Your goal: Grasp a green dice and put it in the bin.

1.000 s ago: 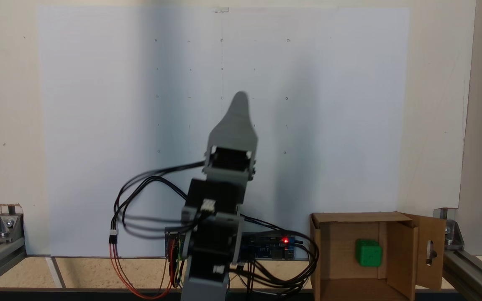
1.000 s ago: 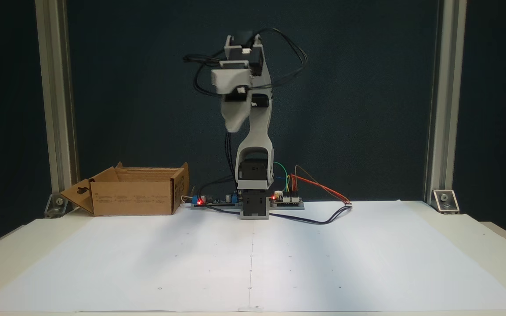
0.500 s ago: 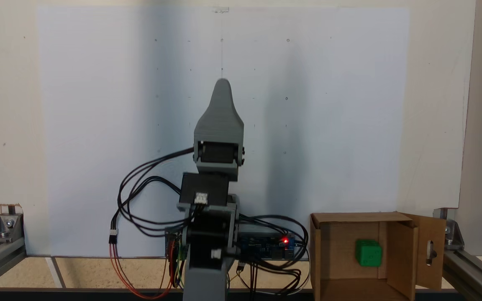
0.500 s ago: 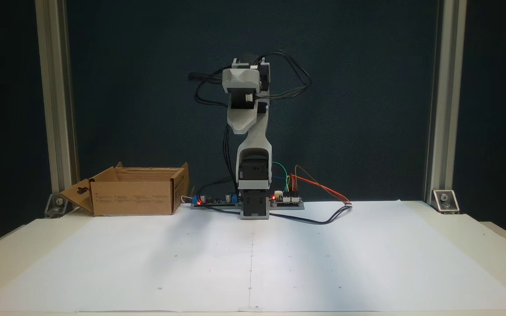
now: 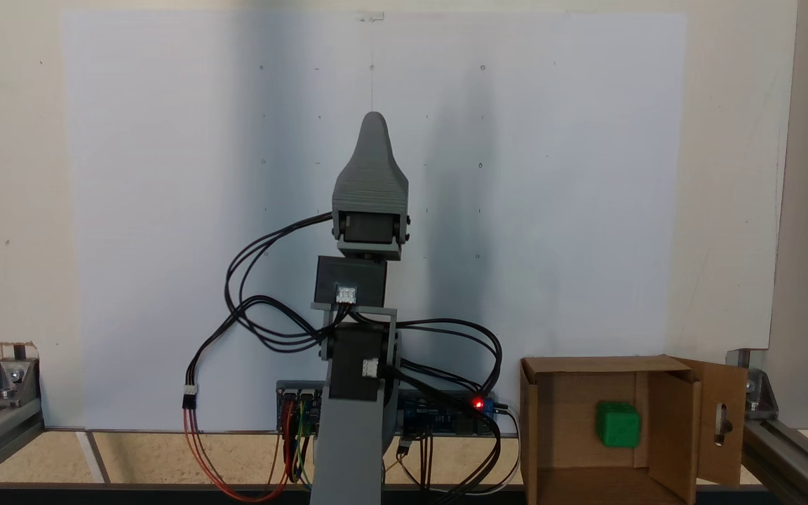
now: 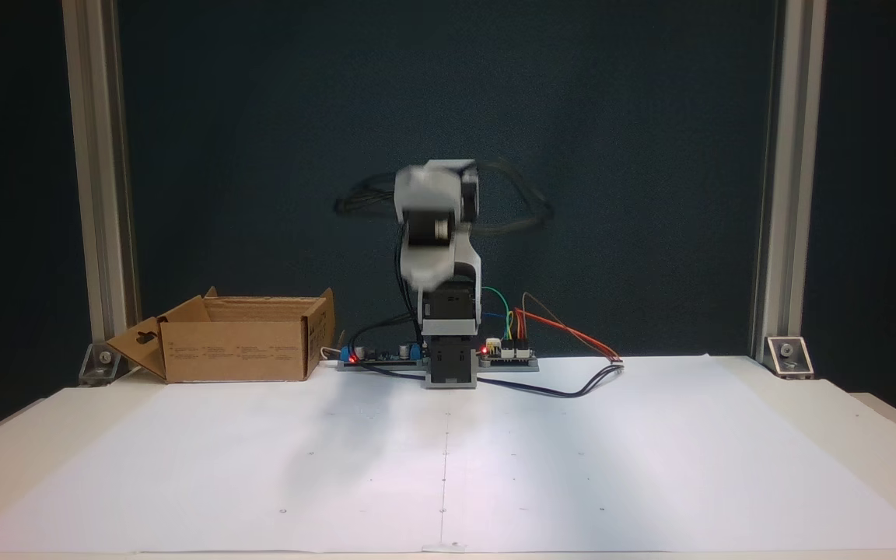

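Grey arm [image 5: 369,175] folded — blurred.

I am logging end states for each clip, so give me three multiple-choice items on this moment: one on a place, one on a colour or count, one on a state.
1. Where is the green dice?
A. on the white paper
B. inside the bin
C. between the jaws

2. How many green dice appear in the fixed view from above?
A. one
B. two
C. three

3. How do the flaps of the bin stand?
A. taped shut
B. folded open
C. torn off

Answers:
1. B, the cube lies on the cardboard floor within the walls.
2. A, a single green cube is seen, in the box.
3. B, the slotted flap hangs outward and the top is open in both fixed views.

The gripper is over the paper, apart from the bin; its jaws lie one behind the other, so their state cannot be told.
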{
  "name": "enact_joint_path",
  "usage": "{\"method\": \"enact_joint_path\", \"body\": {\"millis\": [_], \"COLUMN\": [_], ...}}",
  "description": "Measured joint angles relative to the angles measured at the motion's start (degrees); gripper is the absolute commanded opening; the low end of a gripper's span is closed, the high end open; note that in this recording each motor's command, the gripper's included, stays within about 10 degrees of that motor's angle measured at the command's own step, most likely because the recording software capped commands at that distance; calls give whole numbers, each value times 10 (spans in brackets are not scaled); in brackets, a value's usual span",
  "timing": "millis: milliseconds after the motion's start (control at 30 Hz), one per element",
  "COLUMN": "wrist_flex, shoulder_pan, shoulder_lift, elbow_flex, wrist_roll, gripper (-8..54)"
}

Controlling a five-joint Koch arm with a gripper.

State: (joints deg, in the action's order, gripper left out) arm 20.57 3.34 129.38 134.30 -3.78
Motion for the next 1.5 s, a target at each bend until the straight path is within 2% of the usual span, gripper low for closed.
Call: {"method": "enact_joint_path", "body": {"millis": [333, 767, 1067, 1500], "wrist_flex": [249, 528, 718, 726], "shoulder_pan": [0, 0, 0, -1], "shoulder_lift": [0, 0, 0, 0], "elbow_flex": [224, 411, 420, 420], "wrist_roll": [0, 0, 0, 0], "gripper": [438, 441, 446, 446]}}
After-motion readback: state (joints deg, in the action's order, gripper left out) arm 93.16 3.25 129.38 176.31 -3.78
